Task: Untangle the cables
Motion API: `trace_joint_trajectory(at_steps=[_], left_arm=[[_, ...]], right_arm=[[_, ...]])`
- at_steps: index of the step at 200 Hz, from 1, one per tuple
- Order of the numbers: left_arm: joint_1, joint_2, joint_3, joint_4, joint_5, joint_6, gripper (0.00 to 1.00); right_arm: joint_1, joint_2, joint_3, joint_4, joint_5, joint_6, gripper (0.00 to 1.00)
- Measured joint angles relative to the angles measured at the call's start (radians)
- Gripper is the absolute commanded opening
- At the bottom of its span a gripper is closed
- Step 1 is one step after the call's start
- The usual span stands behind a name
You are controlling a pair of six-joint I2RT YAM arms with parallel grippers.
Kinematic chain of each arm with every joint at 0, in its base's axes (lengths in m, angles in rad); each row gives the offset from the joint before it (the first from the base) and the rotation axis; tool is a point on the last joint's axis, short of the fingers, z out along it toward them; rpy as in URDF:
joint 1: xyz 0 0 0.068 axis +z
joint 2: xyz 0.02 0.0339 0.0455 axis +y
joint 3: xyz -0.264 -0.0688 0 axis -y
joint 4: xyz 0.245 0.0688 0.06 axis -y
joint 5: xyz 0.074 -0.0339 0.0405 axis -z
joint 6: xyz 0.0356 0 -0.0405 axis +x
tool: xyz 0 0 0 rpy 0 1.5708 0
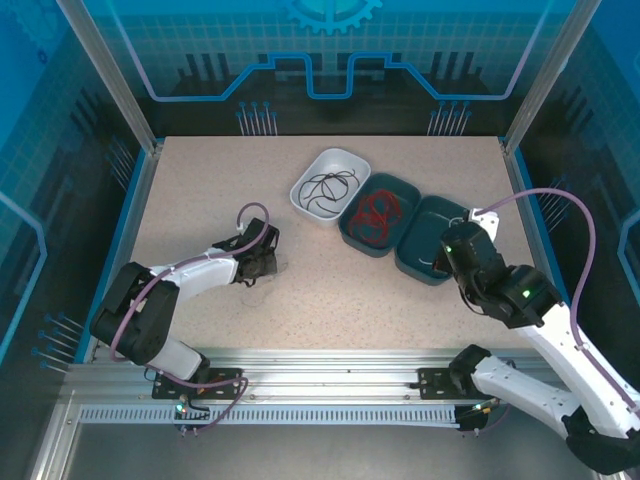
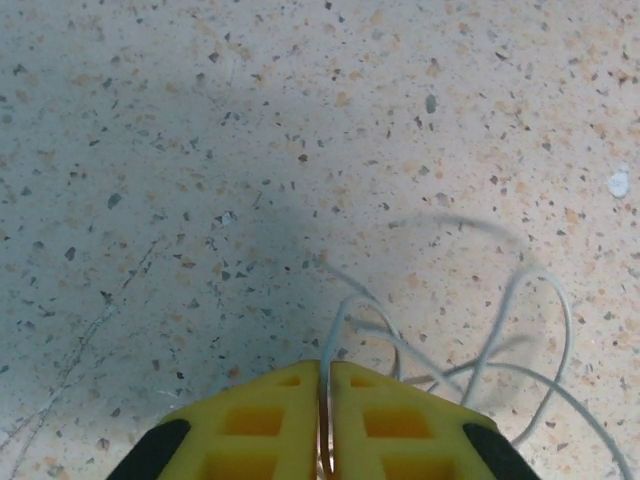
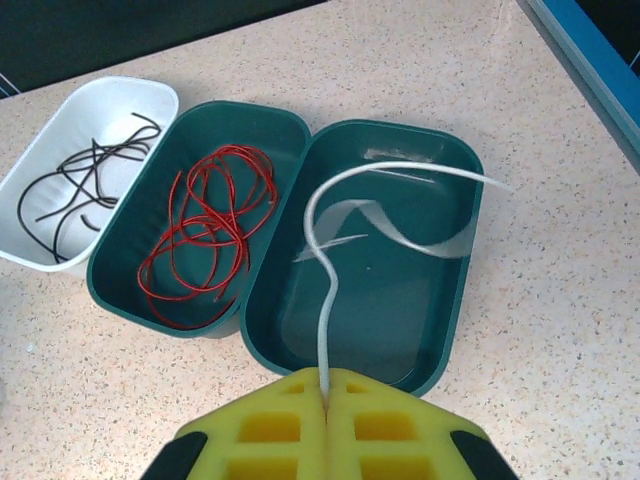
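My left gripper (image 1: 258,262) (image 2: 325,365) rests low over the table's left half. Its yellow fingers are nearly together, with a thin white cable (image 2: 352,298) running between them. More white cable loops (image 2: 497,330) lie tangled on the table just to its right. My right gripper (image 1: 455,255) (image 3: 326,372) is shut on another white cable (image 3: 325,300), which curls up over the right teal tray (image 3: 462,250). Red cables (image 3: 205,230) (image 1: 375,212) lie in the middle teal tray (image 3: 240,108). Black cables (image 3: 80,180) (image 1: 328,188) lie in the white tray (image 3: 150,90).
The three trays stand in a diagonal row at the table's back right, with the right teal tray (image 1: 420,270) nearest my right arm. A blue rim (image 1: 130,200) and metal posts bound the speckled table (image 1: 200,180).
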Motion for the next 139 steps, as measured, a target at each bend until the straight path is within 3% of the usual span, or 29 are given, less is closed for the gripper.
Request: trace_joint_trajectory(at_steps=[51,76,92,139], left_arm=[[0.001,-0.060,-0.005,0.000,0.070,0.006,0.56],[0.001,-0.111,-0.005,-0.003,0.104,0.011,0.78],[0.001,-0.146,-0.004,-0.009,0.113,0.003,0.98],[0.001,-0.248,0.001,-0.068,0.120,0.006,0.99]], right_arm=[[-0.060,0.086,0.098,0.027,-0.060,-0.119,0.02],[-0.080,0.137,0.145,0.045,-0.076,-0.165,0.02],[-0.097,0.167,0.164,0.062,-0.084,-0.189,0.02],[-0.167,0.227,0.173,0.102,-0.117,-0.235,0.02]])
